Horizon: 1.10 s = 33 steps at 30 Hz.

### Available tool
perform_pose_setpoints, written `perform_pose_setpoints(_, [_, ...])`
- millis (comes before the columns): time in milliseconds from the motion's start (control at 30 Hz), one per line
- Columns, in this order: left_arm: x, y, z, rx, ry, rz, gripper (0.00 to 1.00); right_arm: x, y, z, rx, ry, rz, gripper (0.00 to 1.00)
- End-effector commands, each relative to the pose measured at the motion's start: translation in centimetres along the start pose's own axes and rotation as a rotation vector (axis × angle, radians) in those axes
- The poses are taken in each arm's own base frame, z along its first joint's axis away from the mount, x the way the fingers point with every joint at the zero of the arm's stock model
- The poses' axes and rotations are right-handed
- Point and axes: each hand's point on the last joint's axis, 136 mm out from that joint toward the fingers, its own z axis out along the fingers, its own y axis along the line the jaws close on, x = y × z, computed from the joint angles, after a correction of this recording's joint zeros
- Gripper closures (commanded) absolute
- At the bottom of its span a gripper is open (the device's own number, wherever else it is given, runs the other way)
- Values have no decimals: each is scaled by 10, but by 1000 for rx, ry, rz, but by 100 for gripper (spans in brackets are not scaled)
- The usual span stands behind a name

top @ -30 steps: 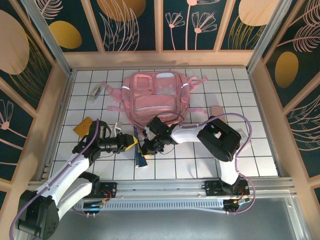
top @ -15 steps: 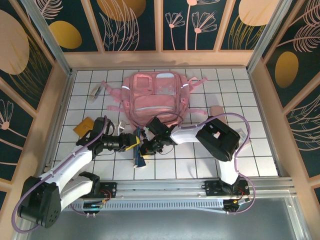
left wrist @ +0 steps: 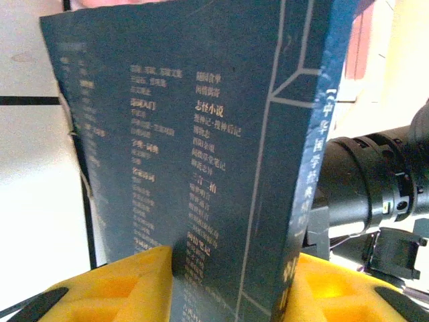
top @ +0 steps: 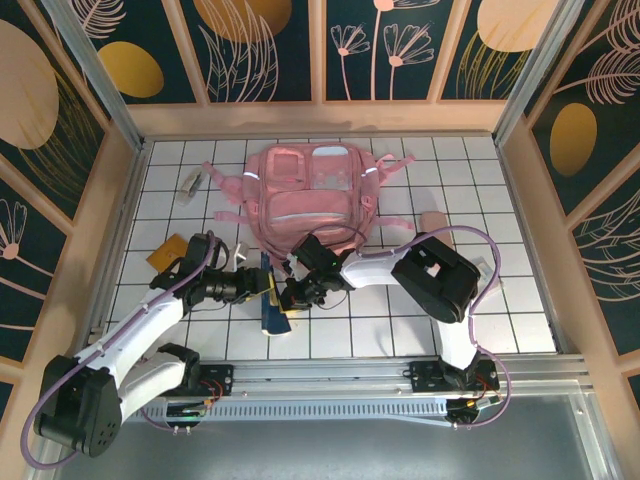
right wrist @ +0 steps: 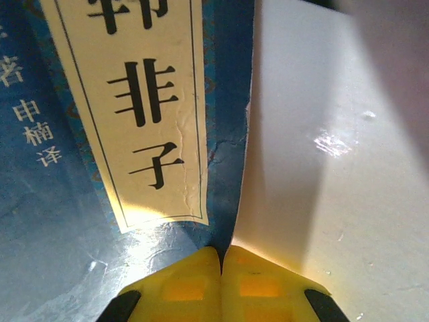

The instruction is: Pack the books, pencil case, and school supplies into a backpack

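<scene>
Dark blue book (left wrist: 201, 134) stands in still-closing left claw (left wrist: 231, 268), right claw (right wrist: 221, 265) pinched shut at its cover.

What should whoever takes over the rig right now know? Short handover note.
Left gripper: still closing on the book, a pad beside each cover, book held on edge.
Right gripper: shut, pinching the edge of the book's front cover.
Book is just in front of the backpack, outside it. Orange pad and small pale piece lie loose to the backpack's left.
Done: book gripped by the right gripper.
Left: get the book and loose items into the backpack.
</scene>
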Motion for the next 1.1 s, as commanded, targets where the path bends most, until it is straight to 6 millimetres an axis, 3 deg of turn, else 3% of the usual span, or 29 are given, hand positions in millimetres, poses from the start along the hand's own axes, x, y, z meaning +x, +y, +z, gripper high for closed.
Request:
perform_pose_setpoints(0, [19, 42, 1, -191, 56, -100, 70, 2, 0, 6, 12, -15, -10, 100])
perform_pose_setpoints(200, [6, 40, -14, -281, 20, -94, 85, -5, 6, -5, 18, -77, -31, 100])
perform_pose_setpoints(333, [-2, 15, -19, -211, 11, -76, 100, -5, 18, -17, -13, -130, -70, 93])
perform_pose_setpoints(400, [-7, 0, -23, -172, 5, -62, 100, -5, 23, -27, -24, -166, -90, 87])
perform_pose_setpoints(567, [-20, -56, -37, 0, -1, -11, 100, -2, 54, -73, -63, -258, -193, 58])
perform_pose_setpoints(800, [-24, -151, -73, 352, 29, 159, 100, 5, 80, -156, -160, -401, -278, 29])
perform_pose_setpoints(933, [-17, -175, -82, 503, 66, 230, 100, 3, 89, -202, -257, -476, -333, 18])
perform_pose_setpoints(967, [-17, -181, -85, 540, 68, 232, 100, 0, 88, -214, -279, -495, -335, 10])
perform_pose_setpoints(1067, [-22, -195, -92, 583, 56, 264, 100, 1, 92, -239, -353, -523, -365, 7])
